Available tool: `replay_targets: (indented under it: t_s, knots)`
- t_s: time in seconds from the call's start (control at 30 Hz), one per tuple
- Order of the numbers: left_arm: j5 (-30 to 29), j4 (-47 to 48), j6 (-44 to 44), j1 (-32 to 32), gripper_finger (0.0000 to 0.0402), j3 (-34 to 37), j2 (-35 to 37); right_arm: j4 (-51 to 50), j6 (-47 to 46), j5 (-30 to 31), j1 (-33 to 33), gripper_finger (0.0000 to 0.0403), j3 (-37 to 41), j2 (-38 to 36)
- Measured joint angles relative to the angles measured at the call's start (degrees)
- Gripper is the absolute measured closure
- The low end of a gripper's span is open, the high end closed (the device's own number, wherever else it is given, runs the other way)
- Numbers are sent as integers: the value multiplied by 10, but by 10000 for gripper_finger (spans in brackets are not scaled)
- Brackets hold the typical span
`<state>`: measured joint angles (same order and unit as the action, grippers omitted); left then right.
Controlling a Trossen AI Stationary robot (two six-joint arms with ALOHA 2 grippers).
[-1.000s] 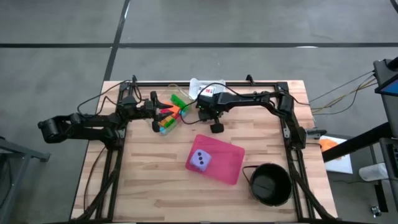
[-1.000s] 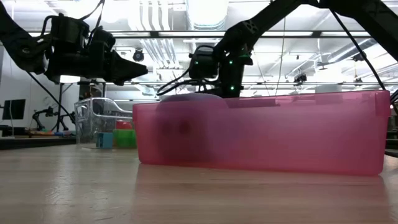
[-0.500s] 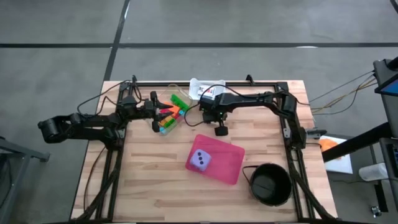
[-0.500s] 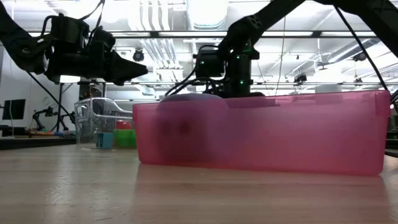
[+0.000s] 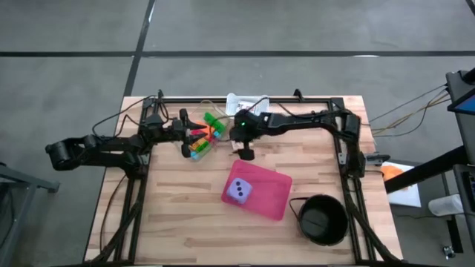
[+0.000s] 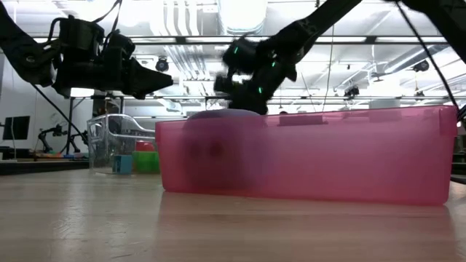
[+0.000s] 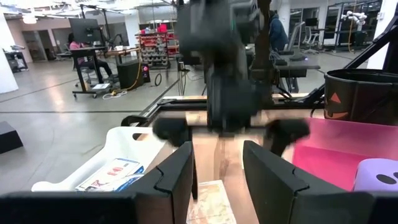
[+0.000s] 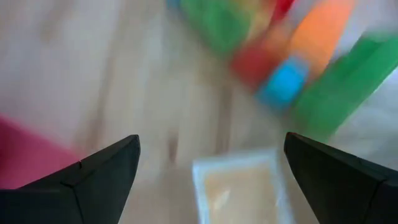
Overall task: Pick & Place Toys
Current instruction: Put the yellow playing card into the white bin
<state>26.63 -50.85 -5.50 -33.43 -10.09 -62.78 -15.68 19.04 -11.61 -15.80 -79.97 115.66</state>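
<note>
The lilac die (image 5: 239, 191) lies in the pink tray (image 5: 276, 194) near the middle of the table (image 5: 185, 222), with a face of three dark dots turned up; it is a cube, so it has no long axis, and its edges run nearly parallel to the sides of the tray. The building bricks (image 5: 202, 138) lie in a loose heap inside a clear container (image 6: 113, 142) toward the far edge of the table, pointing in different ways; a green brick (image 5: 214, 120) lies slanted at the heap's far side. The left gripper (image 5: 185, 133) hangs at the heap, its fingers (image 7: 180, 180) partly spread with nothing visible between them. The right gripper (image 5: 243, 153) hangs between the heap and the tray, fingers (image 8: 106, 171) spread wide and empty. A black bowl (image 5: 322, 220) stands beside the tray.
</note>
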Motion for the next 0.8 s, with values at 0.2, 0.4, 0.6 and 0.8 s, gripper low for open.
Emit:
replay_targets:
  t_s: [0.2, 0.4, 0.6, 0.8]
  knots:
    - [0, -1, 0, 0, 260, 0, 0, 118, -17, -24, -9, 7, 76, -57]
    - [0, -3, 2, 0, 260, 0, 0, 176, -15, -21, -13, 7, 130, -79]
    - [0, -4, 4, 1, 260, -1, 0, 196, -13, -17, -12, 75, 148, -68]
    - [0, -4, 4, 1, 260, -1, 0, 171, -1, -3, -12, 271, 147, -62]
